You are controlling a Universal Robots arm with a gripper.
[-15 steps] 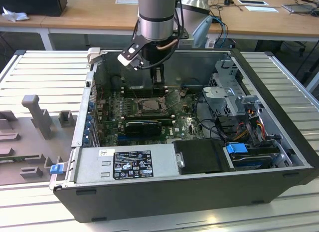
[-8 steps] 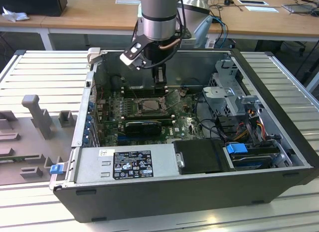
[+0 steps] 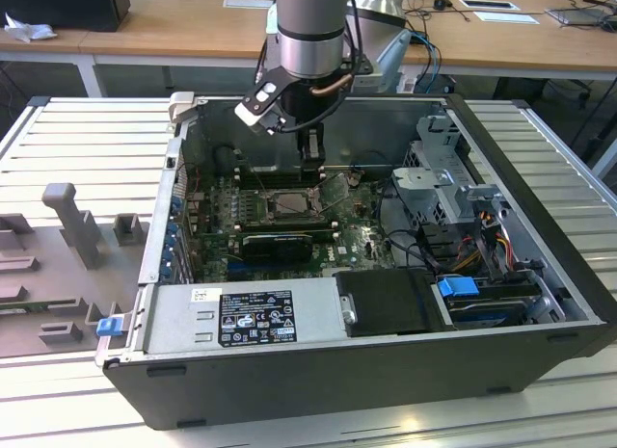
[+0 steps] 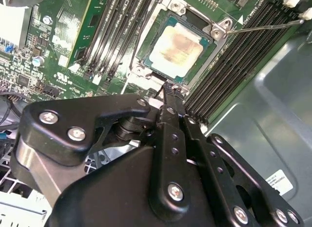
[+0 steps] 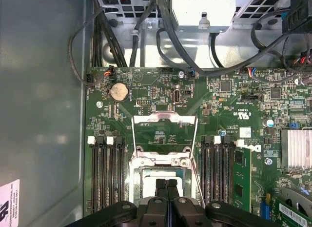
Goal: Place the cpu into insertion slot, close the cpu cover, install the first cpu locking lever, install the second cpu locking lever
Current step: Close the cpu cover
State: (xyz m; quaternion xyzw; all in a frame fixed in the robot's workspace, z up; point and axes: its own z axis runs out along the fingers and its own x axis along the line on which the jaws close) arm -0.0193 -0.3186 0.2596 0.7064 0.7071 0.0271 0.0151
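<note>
Fingertips (image 5: 160,188) of the gripper (image 4: 168,89) press together, empty, close over the cpu (image 4: 175,46) seated in the insertion slot (image 4: 220,28); it is likely light, stiff and fragile, best held by its edges. In the exterior view the cpu cover (image 3: 334,192) stands open at its three o'clock.

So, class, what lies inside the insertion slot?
The cpu lies flat inside the insertion slot, its pale top uncovered; the cpu cover stands open. The slot's floor beneath it is hidden.
</note>
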